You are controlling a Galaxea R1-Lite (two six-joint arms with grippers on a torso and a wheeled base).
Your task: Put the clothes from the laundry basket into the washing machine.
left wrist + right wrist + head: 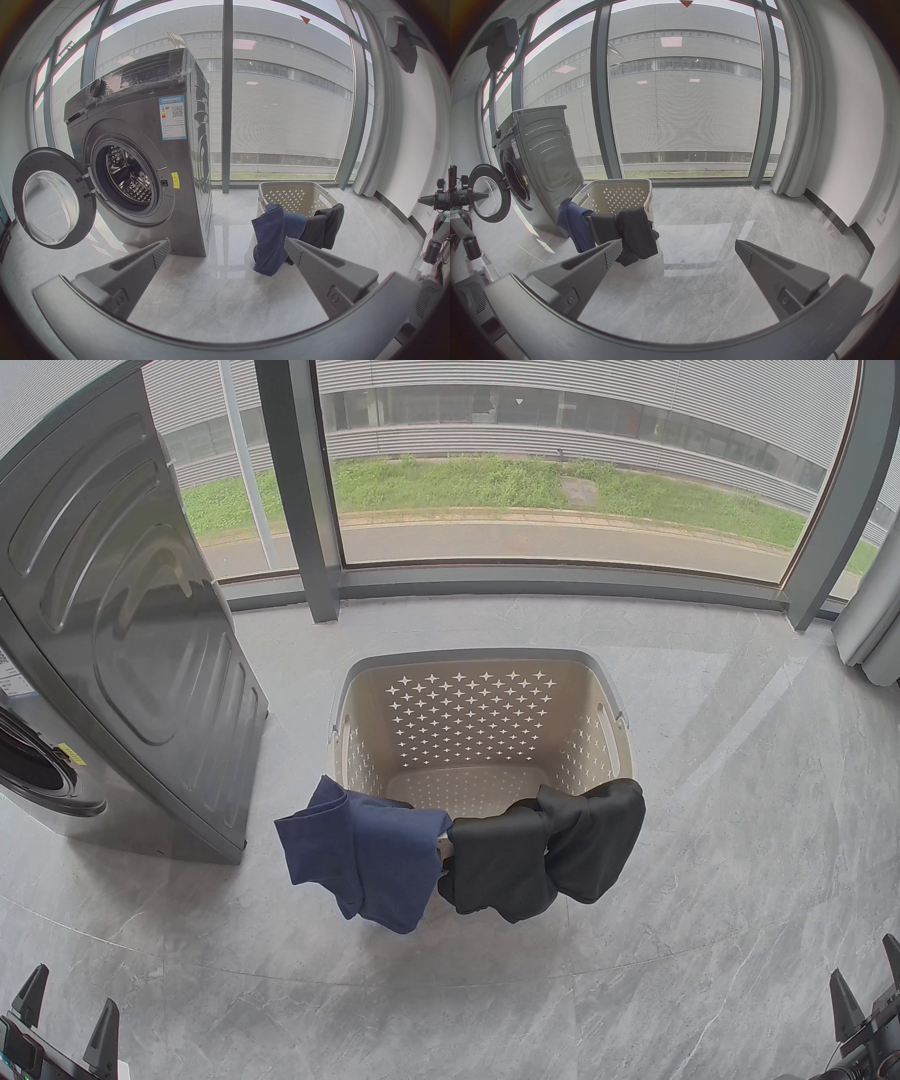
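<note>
A beige laundry basket (480, 709) stands on the floor in the middle of the head view. Over its near rim hang a blue garment (367, 855) and a black garment (544, 852). The grey washing machine (122, 613) stands to the left of the basket, and its round door (51, 199) is swung open beside the drum opening (126, 176). My left gripper (66, 1016) sits low at the near left, open and empty. At the near right my right gripper (867, 979) is likewise open and empty. Both are well short of the basket (614, 197).
Tall windows (562, 463) with a dark frame post (300, 491) close off the far side. A curtain (872, 613) hangs at the far right. Bare grey tile floor (562, 997) lies between the grippers and the basket.
</note>
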